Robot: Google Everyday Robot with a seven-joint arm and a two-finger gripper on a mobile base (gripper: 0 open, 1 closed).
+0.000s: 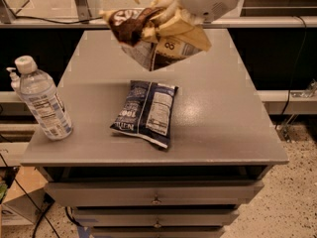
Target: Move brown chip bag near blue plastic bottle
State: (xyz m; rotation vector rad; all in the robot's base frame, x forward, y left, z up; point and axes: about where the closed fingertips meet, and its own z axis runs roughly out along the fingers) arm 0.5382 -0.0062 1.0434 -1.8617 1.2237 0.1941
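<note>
The brown chip bag (148, 33) hangs crumpled in the air above the back middle of the grey table (223, 123), brown panel to the left, white back with print facing down. My gripper (173, 11) is shut on the bag's upper part, under the white arm housing at the top. The blue plastic bottle (42, 99), clear with a white cap and printed label, stands at the table's left edge, well left of and below the bag.
A dark blue chip bag (147, 112) lies flat in the middle of the table, below the held bag. Drawers (156, 195) run under the table front. A rail and dark gap lie behind the table.
</note>
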